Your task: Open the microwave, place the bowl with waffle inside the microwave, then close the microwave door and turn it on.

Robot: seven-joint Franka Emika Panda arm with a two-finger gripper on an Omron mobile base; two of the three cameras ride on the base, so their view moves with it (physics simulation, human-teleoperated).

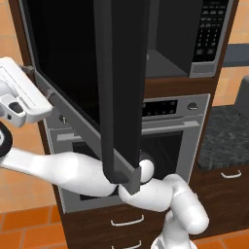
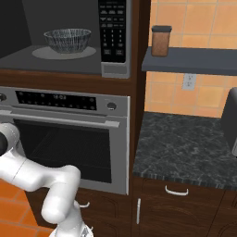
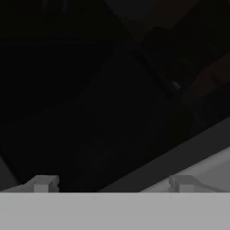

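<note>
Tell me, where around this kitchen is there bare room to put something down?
The dark stone counter right of the oven is bare up to a dark object at its far right. The shelf above has room right of the brown jar. Inside the microwave, the bowl takes the turntable's middle.

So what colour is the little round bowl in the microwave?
Dark grey with fine pale ribbed stripes; the small round bowl shows best in the right base view.

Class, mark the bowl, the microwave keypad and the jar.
bowl [image 2: 67, 40], right base view, ribbed side wall.
microwave keypad [image 2: 113, 32], right base view, middle of the button strip.
jar [image 2: 160, 43], right base view, brown body.
</note>
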